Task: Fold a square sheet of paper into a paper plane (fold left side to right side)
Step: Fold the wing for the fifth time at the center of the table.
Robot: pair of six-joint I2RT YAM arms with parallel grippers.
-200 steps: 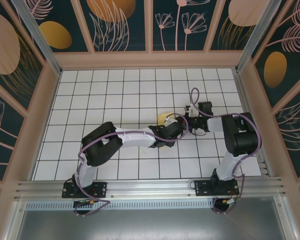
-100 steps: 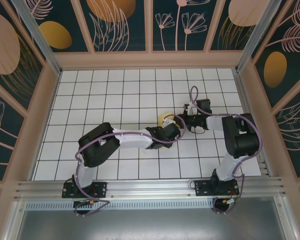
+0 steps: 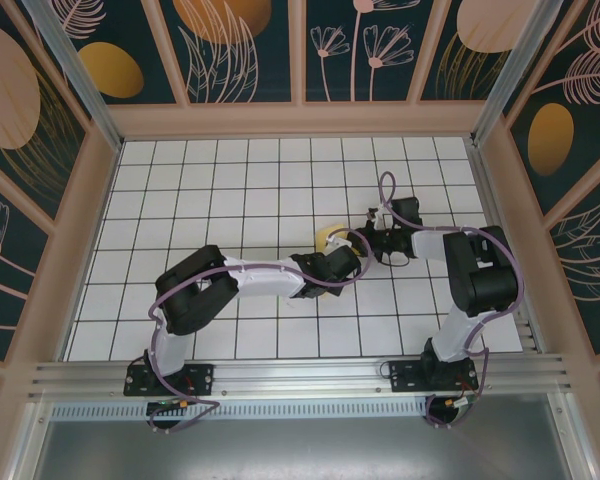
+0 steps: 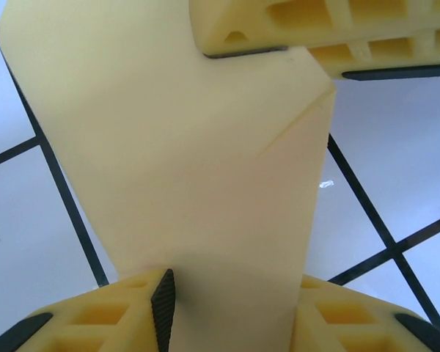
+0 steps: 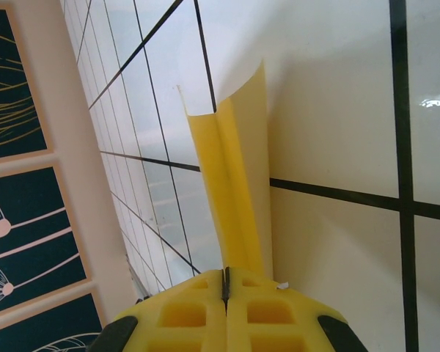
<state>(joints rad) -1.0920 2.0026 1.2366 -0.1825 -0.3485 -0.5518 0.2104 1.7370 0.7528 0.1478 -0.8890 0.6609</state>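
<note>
On the left, the left arm (image 3: 270,277) stretches low across the white grid table (image 3: 230,190) to its middle. The left gripper (image 4: 231,312) sits at the near end of the square sheet of paper (image 4: 191,147). Its jaws stand part-way apart, one finger on either side of the paper. Whether the pads actually bite, I can't tell. My read is that it's there to steady that end for the crease.

The sheet lies mid-table between the two tools, doubled over, with a faint diagonal crease showing.

Over on the right, the right gripper (image 5: 225,279) is clamped tight on a folded edge, and a yellow flap stands up out of its closed fingers. That looks like the anchor, holding the fold lifted.
</note>
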